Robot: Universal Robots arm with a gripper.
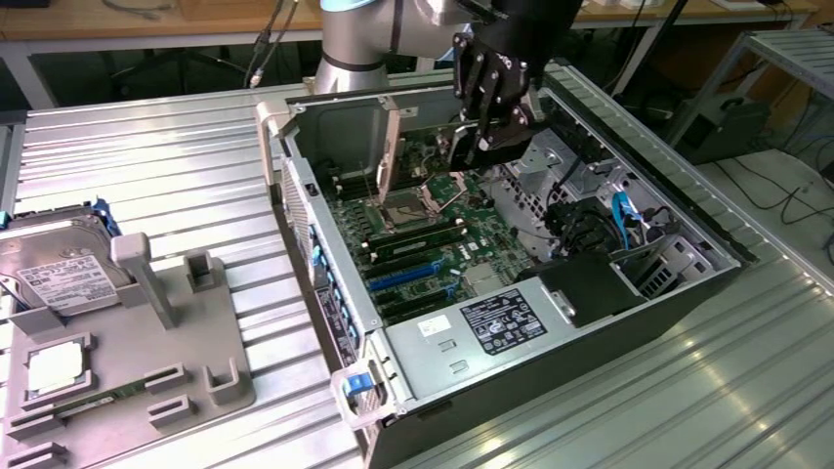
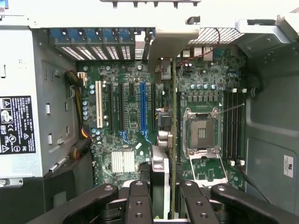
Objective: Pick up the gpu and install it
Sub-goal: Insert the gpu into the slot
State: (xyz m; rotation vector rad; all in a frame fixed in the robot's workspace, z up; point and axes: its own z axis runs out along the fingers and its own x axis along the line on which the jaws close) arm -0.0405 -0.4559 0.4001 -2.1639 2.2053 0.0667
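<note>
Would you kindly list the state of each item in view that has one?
gripper: shut on the gpu.
gpu: held edge-on over the motherboard.
computer case: open, lying on its side.
processor socket: bare, no cooler.
blue slot: empty.
hard drive: lying in the grey holder.

Arm (image 1: 354, 39) angled down, wrist vertical; pincer (image 1: 483, 137) pointing down, fingers (image 2: 138, 200) clamped on gpu (image 2: 160, 186).
</note>
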